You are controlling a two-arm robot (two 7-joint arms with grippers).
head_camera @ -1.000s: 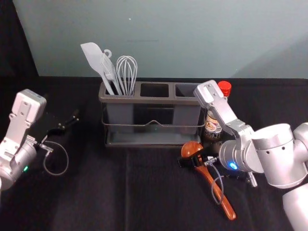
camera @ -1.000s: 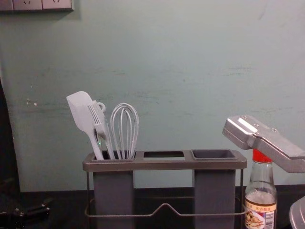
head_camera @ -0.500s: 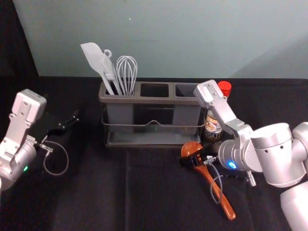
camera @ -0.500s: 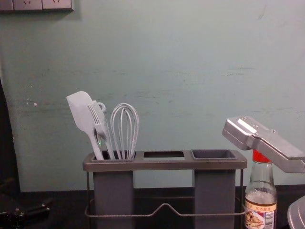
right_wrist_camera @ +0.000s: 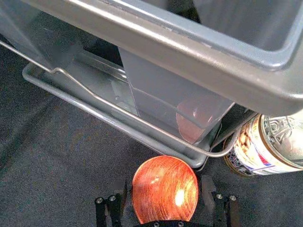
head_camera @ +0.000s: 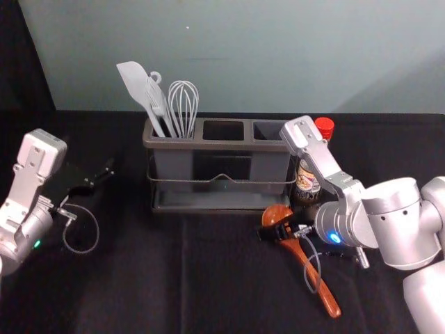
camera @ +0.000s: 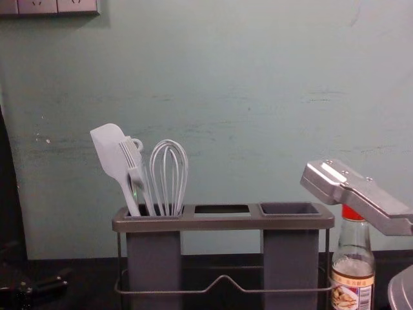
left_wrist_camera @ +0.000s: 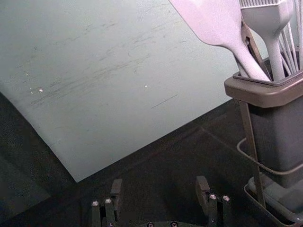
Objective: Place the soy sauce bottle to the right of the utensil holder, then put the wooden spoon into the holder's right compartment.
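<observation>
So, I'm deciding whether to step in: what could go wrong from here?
The right gripper is open around the wooden spoon near its round bowl, so the grip might slip. The soy sauce bottle stands close beside the holder and that arm, and could get bumped. The long handle might catch the right compartment's rim.

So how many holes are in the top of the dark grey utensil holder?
3, in a row along the holder: the left hole, with pale grey utensils in it; the middle hole; and the right hole, nearest the red-capped glass bottle.
</observation>
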